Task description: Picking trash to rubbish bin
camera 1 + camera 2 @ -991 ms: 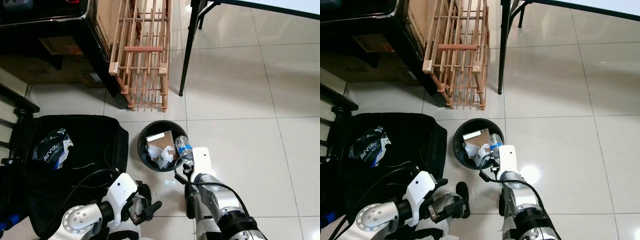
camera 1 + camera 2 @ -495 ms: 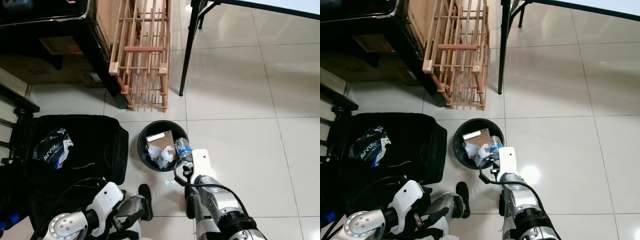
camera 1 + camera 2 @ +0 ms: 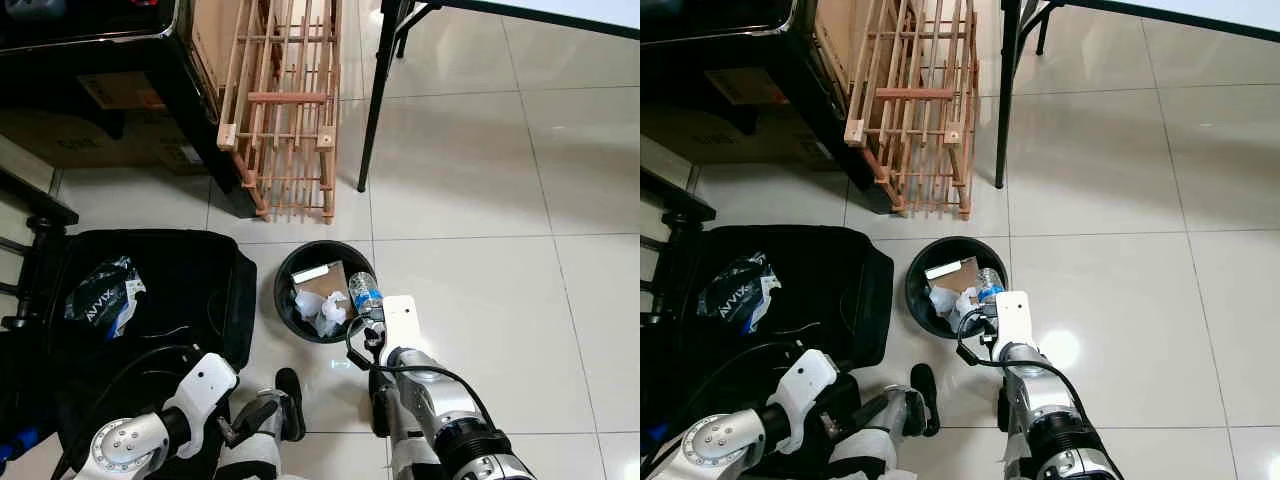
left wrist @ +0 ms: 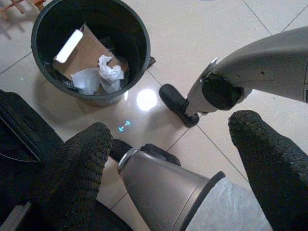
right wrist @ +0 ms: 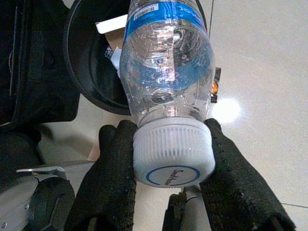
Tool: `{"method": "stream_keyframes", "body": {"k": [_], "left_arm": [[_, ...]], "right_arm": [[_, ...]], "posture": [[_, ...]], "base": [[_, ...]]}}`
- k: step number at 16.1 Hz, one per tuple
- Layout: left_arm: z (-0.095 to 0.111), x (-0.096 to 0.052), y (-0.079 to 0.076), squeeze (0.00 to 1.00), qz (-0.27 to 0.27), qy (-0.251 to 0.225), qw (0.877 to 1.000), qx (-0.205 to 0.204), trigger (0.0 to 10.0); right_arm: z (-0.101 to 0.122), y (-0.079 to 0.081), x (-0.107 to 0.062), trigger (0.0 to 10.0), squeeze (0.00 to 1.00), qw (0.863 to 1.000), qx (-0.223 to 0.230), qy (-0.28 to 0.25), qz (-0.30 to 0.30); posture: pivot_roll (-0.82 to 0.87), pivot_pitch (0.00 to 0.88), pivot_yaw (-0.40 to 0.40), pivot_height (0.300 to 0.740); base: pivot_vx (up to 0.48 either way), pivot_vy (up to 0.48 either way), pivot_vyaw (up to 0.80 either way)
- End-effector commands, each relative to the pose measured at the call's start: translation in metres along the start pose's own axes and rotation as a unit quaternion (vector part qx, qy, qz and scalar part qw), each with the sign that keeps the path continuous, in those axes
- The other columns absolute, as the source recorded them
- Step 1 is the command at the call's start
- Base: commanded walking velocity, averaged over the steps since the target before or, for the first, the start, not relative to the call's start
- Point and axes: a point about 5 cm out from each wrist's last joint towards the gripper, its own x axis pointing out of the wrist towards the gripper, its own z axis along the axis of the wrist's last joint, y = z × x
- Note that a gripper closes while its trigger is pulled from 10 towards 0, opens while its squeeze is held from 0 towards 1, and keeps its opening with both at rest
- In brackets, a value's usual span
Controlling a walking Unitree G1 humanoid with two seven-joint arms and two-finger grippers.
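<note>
Now right gripper fingers clamped on bottle cap, arm stretched fwd over bin; left fingers wide.

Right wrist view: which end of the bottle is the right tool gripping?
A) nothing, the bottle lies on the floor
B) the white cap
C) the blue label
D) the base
B: the right tool has its two black fingers clamped either side of the white cap of the bottle, whose body points toward the black bin.
</note>
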Motion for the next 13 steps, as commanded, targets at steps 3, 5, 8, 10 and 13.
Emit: {"method": "stream_keyframes", "body": {"k": [3,5,8,10,13], "left_arm": [[-0.0125,-0.0034,-0.0044,0.0,-0.001,0.018,1.0,-0.013,10.0],[-0.0125,-0.003,-0.0039,0.0,0.001,0.018,1.0,-0.011,10.0],[-0.012,-0.0025,-0.0037,0.0,0.003,0.017,1.0,-0.01,10.0],[-0.0121,-0.0022,-0.0041,0.0,0.003,0.017,1.0,-0.01,10.0],[-0.0152,-0.0017,-0.0063,0.0,0.002,0.02,1.0,-0.01,10.0]], "right_arm": [[-0.0168,0.0054,-0.0006,10.0,0.0,1.0,0.003,0.026,0.006],[-0.0173,0.0086,0.0002,10.0,0.0,1.0,0.006,0.028,0.013],[-0.0178,0.0112,0.0014,10.0,0.97,0.999,0.012,0.027,0.02],[-0.0156,0.0114,0.0018,10.0,1.0,0.999,0.013,0.022,0.021],[-0.0129,0.0095,0.0026,10.0,1.0,1.0,0.008,0.014,0.016]], "posture": [[0.09,0.442,0.07,0.74],[0.1,0.442,0.072,0.74],[0.1,0.443,0.072,0.74],[0.1,0.443,0.072,0.74],[0.1,0.441,0.071,0.74]], "base": [[0.0,0.0,0.0],[0.0,0.0,0.0],[0.0,0.0,0.0],[0.0,0.0,0.0],[0.0,0.0,0.0]]}}
